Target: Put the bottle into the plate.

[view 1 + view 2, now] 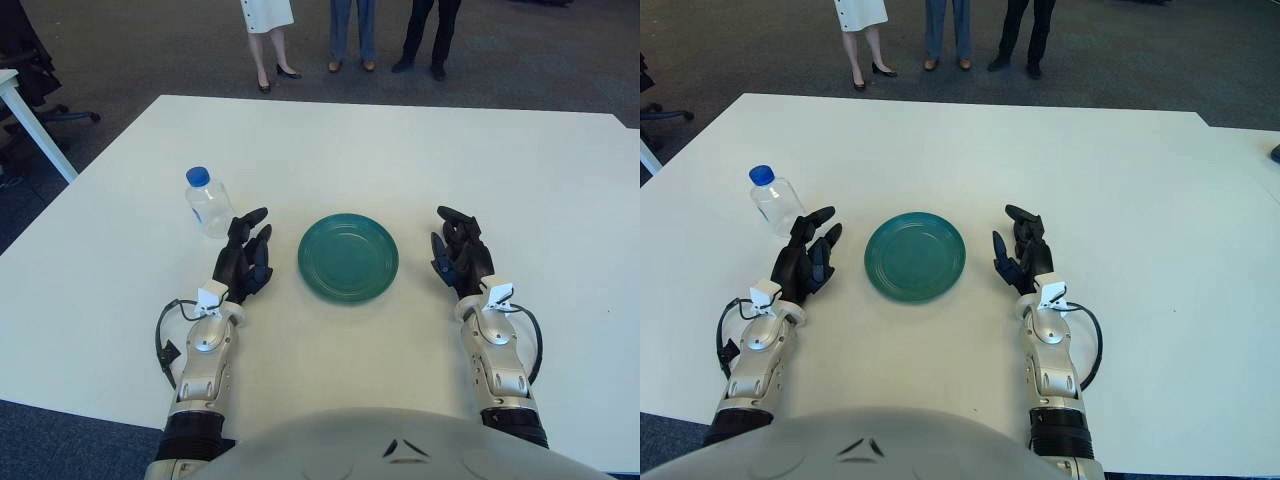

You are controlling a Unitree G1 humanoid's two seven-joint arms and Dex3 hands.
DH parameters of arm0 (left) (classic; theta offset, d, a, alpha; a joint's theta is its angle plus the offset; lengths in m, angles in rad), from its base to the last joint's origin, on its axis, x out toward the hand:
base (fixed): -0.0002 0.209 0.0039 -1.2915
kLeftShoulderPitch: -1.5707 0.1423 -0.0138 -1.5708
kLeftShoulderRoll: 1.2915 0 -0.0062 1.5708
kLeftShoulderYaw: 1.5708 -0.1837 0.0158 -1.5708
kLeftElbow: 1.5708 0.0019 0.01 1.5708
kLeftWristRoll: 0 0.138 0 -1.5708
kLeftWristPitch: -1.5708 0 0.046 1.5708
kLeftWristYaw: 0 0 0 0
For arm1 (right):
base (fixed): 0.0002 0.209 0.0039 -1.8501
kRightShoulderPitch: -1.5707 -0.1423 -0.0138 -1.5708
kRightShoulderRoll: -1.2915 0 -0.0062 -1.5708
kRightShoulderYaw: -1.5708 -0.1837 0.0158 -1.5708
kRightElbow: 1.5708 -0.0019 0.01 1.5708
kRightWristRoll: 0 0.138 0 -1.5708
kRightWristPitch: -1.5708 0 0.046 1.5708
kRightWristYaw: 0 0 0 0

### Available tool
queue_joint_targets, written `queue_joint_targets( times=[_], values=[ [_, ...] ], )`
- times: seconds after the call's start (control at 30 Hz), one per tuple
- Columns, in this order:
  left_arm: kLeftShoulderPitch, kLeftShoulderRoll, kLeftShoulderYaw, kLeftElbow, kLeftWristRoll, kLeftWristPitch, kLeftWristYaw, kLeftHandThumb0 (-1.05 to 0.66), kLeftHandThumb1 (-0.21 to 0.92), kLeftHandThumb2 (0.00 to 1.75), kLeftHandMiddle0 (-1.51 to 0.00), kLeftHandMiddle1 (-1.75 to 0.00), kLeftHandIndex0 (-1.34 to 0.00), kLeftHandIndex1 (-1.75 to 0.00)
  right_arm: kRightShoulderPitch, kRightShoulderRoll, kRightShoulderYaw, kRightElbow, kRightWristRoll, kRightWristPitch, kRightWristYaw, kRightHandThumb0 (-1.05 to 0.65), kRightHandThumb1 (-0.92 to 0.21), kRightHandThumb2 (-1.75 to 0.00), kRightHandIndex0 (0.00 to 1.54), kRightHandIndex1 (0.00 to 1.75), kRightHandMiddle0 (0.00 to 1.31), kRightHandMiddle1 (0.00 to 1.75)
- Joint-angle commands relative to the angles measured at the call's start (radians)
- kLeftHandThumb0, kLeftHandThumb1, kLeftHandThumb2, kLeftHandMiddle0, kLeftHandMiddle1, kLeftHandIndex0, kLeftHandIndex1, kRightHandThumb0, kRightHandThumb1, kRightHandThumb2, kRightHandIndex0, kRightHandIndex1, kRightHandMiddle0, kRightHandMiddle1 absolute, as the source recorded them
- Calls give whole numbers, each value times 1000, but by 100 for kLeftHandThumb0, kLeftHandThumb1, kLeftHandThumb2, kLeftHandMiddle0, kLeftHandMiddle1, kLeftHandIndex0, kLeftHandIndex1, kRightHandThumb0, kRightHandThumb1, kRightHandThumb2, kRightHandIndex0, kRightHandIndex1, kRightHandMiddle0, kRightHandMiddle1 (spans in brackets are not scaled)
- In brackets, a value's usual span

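A small clear bottle (209,203) with a blue cap stands upright on the white table, left of a round teal plate (348,258). My left hand (245,255) sits between bottle and plate, just below and right of the bottle, fingers relaxed and holding nothing; its fingertips are close to the bottle's base without gripping it. My right hand (458,251) shows to the right of the plate, fingers loosely spread, holding nothing. The plate holds nothing.
The white table (400,150) stretches far back and to both sides. Three people's legs (340,35) stand beyond its far edge. Another white table's corner and an office chair (35,90) show at the far left.
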Motion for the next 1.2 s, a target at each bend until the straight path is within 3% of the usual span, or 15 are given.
queue_joint_targets(
  times=[0.0,0.3,0.43,0.63,0.73,0.9,1.0,1.17],
  values=[
    [1,7,2,16,7,1,-4,-71,92,72,-46,-1,-5,-89,5,-1,-5,18,-2,25,-7,-59,-92,-50,53,3,2,87],
    [19,12,-7,3,12,-13,-10,-72,92,73,-46,0,-4,-89,2,2,-5,19,1,35,-10,-59,-92,-49,54,3,2,88],
    [65,-29,-16,-92,52,37,63,-73,92,71,-47,-1,-3,-88,-2,3,0,19,-1,45,-11,-59,-92,-49,55,4,2,88],
    [97,-65,-21,-167,91,19,120,-74,92,65,-47,-1,-5,-86,-7,3,6,22,-10,57,-17,-58,-92,-49,56,4,1,88],
    [129,-81,-41,-252,149,-12,155,-77,92,62,-45,0,-5,-85,-12,4,7,32,-10,53,-17,-58,-92,-49,56,4,1,87],
    [138,-82,-56,-218,261,-192,228,-85,92,58,-33,0,-1,-80,-24,6,12,55,-13,45,-18,-57,-92,-50,55,4,0,87],
    [134,-73,-62,-203,303,-252,248,-92,92,54,-21,0,0,-62,-32,8,13,69,-12,41,-19,-55,-92,-49,56,4,0,87],
    [132,-68,-55,-192,377,-279,288,-102,92,53,-8,0,0,-28,-43,11,17,93,-15,34,-22,-54,-92,-48,57,4,0,87]
  ],
)
